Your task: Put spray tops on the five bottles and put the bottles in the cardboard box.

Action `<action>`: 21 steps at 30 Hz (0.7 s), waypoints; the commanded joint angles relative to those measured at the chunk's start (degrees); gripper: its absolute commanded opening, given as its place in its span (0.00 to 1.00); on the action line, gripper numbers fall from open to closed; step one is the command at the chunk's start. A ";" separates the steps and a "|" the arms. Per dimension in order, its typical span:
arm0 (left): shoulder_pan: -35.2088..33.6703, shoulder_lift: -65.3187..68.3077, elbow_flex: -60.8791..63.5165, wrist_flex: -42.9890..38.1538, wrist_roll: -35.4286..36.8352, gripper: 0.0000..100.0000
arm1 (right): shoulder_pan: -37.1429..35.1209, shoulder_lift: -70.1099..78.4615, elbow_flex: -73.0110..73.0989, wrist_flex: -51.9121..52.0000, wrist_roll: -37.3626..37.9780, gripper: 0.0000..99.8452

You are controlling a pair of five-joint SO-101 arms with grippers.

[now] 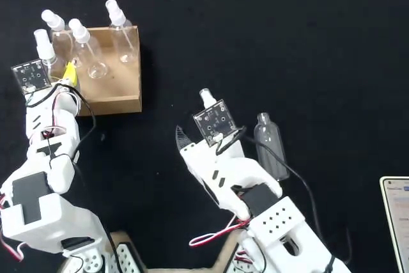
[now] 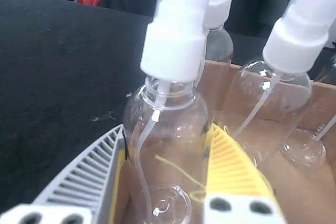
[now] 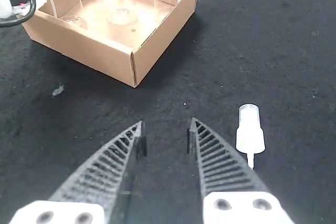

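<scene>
Left gripper (image 2: 168, 129) is clamped on a clear bottle (image 2: 168, 156): the yellow and grey fingers (image 2: 231, 166) sit against opposite sides of its body, below the shoulder. The bottle stands upright with a white fitted top (image 2: 176, 35) on it and its dip tube running down inside. Its base is in the cardboard box (image 1: 115, 103), at the corner nearest the left arm; the yellow finger is inside the box, the grey one seems to sit at or outside the wall, can't tell which. Three other capped bottles (image 1: 89, 52) stand upright in the same box, close together toward its far side, two of them just beside the held one in the left wrist view. Right gripper (image 3: 167, 127) is empty, jaws moderately open, low over the black table (image 1: 307, 49) and pointing toward the box but well apart from it. A loose spray top (image 3: 249, 132) is on the table just beside one finger, outside the jaws, not touching it. The uncapped bottle (image 1: 271, 145) lies on its side alongside the right arm, neck pointing away from the arm bases, apart from the loose top. A device with a lit screen (image 1: 396, 215) sits at the table's edge past the right arm.
</scene>
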State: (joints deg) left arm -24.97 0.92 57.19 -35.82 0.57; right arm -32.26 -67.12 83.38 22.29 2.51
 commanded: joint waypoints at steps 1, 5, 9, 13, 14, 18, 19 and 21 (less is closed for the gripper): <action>-0.66 -0.44 -0.57 -0.70 0.62 0.12 | -0.44 -1.01 -0.40 -1.93 0.18 0.13; -0.66 -0.44 -0.66 -0.70 0.62 0.12 | -0.35 -1.01 -0.40 -1.93 0.18 0.13; -0.66 -0.44 -0.66 -0.70 0.62 0.17 | -0.35 -1.01 -0.40 -1.93 0.18 0.13; -0.66 -0.44 -0.31 -0.70 0.70 0.32 | -0.35 -1.01 -0.40 -1.93 0.18 0.13; -0.66 -0.44 -0.31 -0.70 0.70 0.35 | -0.35 -1.01 -0.40 -1.93 0.18 0.13; -0.66 -0.44 -0.31 -0.70 0.62 0.36 | -0.35 -1.01 -0.40 -1.93 0.18 0.13; -0.75 -0.44 -0.31 -0.70 0.62 0.35 | -0.35 -1.01 -0.40 -1.93 0.18 0.13; -0.75 -0.44 -0.31 -0.70 0.62 0.34 | -0.35 -1.01 -0.40 -1.93 0.18 0.13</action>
State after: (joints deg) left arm -24.97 0.92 57.19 -35.82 0.57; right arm -32.26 -67.12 83.38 22.29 2.51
